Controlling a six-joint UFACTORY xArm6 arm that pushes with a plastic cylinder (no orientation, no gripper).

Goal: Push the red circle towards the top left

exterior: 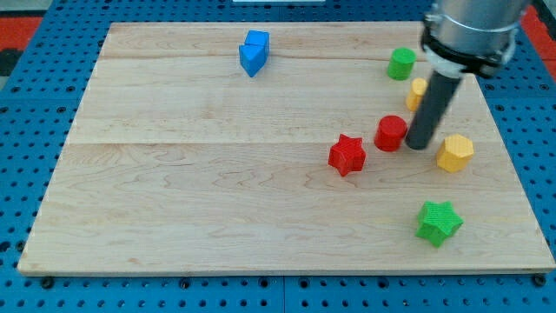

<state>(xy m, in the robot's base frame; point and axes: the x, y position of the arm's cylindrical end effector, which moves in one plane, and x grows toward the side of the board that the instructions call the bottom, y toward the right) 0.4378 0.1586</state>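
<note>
The red circle (392, 133) stands on the wooden board (217, 191) at the view's right of centre. My tip (419, 144) rests on the board just to the right of the red circle, very close to it or touching it. A red star (347, 155) lies just to the lower left of the red circle. The rod rises from the tip toward the view's top right, where the arm's body fills the corner.
A blue block (254, 52) sits near the top, left of centre. A green circle (401, 63) is at the top right. A yellow block (417, 91) is partly hidden behind the rod. A yellow hexagon (454, 153) lies right of the tip. A green star (439, 222) is at the lower right.
</note>
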